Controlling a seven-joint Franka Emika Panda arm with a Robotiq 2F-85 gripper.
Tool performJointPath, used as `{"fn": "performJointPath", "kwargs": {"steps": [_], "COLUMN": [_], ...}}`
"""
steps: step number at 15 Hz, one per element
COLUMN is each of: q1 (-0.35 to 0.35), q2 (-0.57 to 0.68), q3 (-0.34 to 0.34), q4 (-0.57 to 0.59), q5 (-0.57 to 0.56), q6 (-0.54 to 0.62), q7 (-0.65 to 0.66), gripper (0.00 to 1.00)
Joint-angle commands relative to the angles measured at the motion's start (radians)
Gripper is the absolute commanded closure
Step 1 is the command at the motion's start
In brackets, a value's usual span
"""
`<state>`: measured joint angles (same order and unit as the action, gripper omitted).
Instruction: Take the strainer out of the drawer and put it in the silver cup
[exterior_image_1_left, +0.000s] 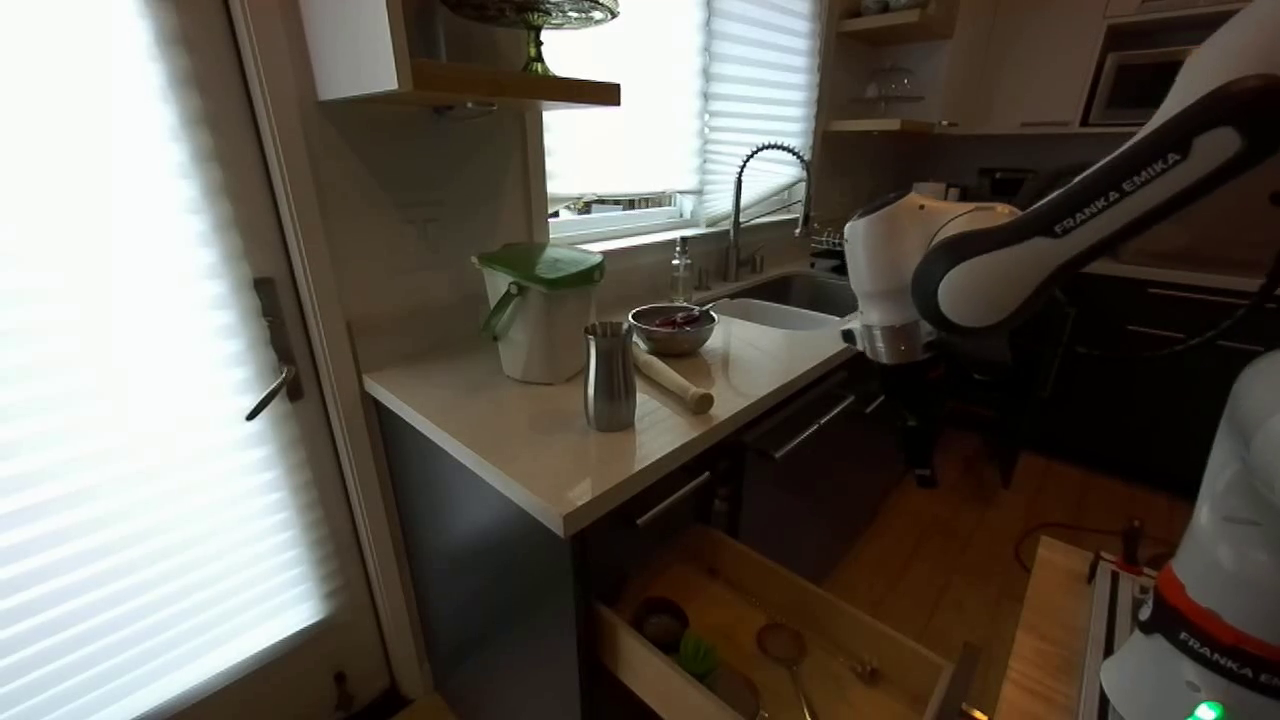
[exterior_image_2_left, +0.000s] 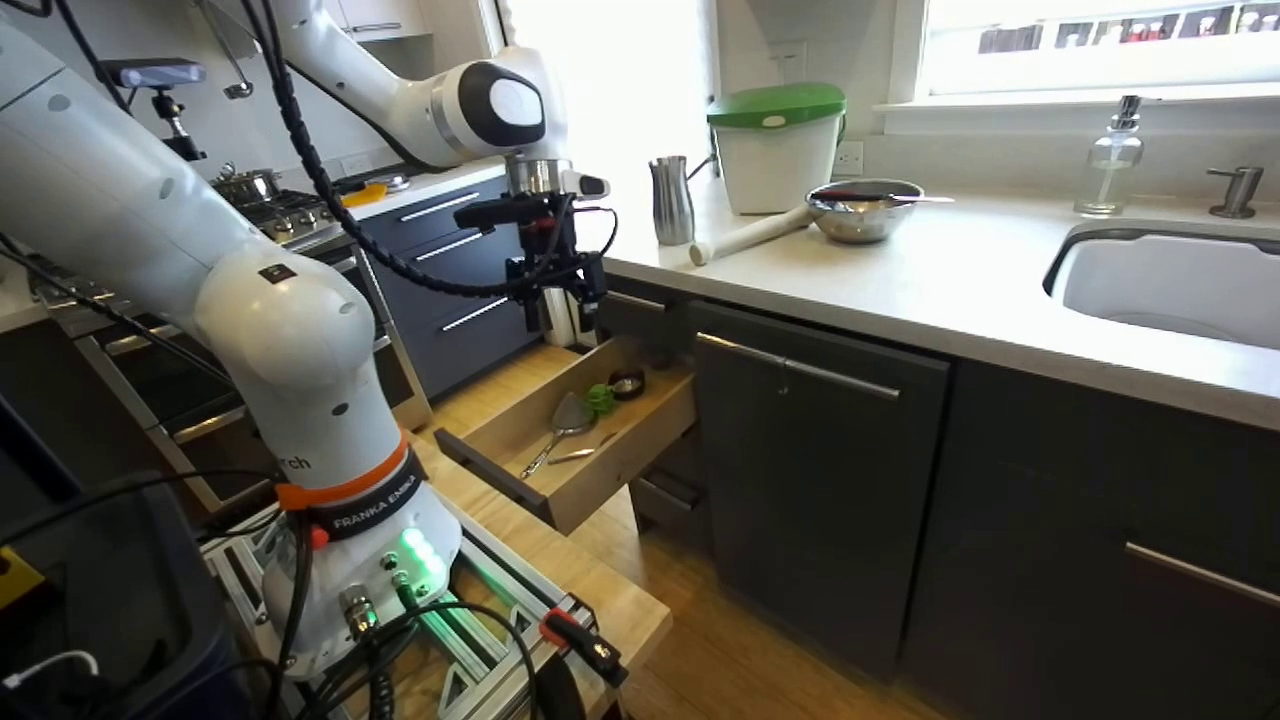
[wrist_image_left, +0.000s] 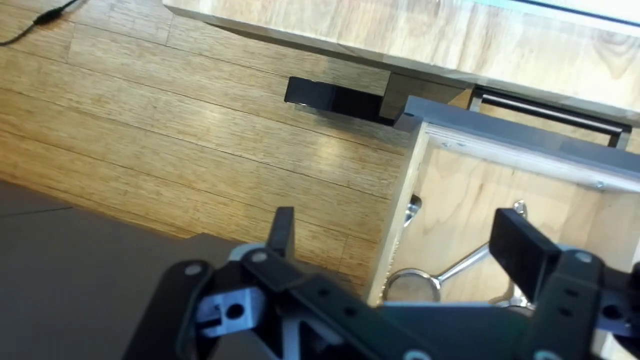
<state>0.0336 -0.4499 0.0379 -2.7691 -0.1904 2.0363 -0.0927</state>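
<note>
Wrist view: the hand (wrist_image_left: 400, 235) sits nearest the camera, its two fingers spread wide apart; one finger stands in front of the drawer (wrist_image_left: 460, 210). Drawer pulled out, pale wood inside, dark front. In it, beside a side wall, lies the strainer (wrist_image_left: 436, 281): small round bowl, thin metal rim, slim handle partly masked by that finger. In both exterior views the hand hangs pointing down, higher than the drawer, well apart from the strainer. Also in the drawer: a second strainer (exterior_image_2_left: 572, 415), a bright green item (exterior_image_1_left: 697, 655) I cannot identify and, just beside that, a dark round bowl (exterior_image_1_left: 672, 607).

Higher up, the pale table (exterior_image_1_left: 500, 430). The silver cup (exterior_image_1_left: 610, 385) stands upright on it, near the edge, shiny and slightly waisted. A wooden rod (exterior_image_1_left: 675, 380) lies just beside the cup. In an exterior view, farther back: a white bin (exterior_image_1_left: 543, 320) with a green lid, and a metal bowl (exterior_image_1_left: 672, 345); what lies in it is too small to name. Beyond the bowl, a clear soap dispenser (exterior_image_1_left: 681, 272) and a tall faucet (exterior_image_1_left: 737, 218) with a coiled neck. Farthest, pleated window shades (exterior_image_1_left: 762, 120), brightly lit.
</note>
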Motion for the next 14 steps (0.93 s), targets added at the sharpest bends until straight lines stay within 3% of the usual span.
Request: {"fn": "performJointPath", "kwargs": {"steps": [1, 7, 8, 10, 14], "q1": [0.095, 0.179, 0.153, 0.16, 0.166], "q2": [0.228, 0.617, 0.49, 0.598, 0.66], "q3": [0.022, 0.123, 0.114, 0.14, 0.141], "q4": [-0.005, -0.011, -0.011, -0.006, 0.012], "q5": [0.073, 0.114, 0.084, 0.083, 0.072], "q6": [0.177, 0.58, 0.484, 0.556, 0.602], "q7": [-0.076, -0.224, -0.164, -0.179, -0.157], "gripper": [0.0, 0.0, 0.0, 0.0, 0.0]}}
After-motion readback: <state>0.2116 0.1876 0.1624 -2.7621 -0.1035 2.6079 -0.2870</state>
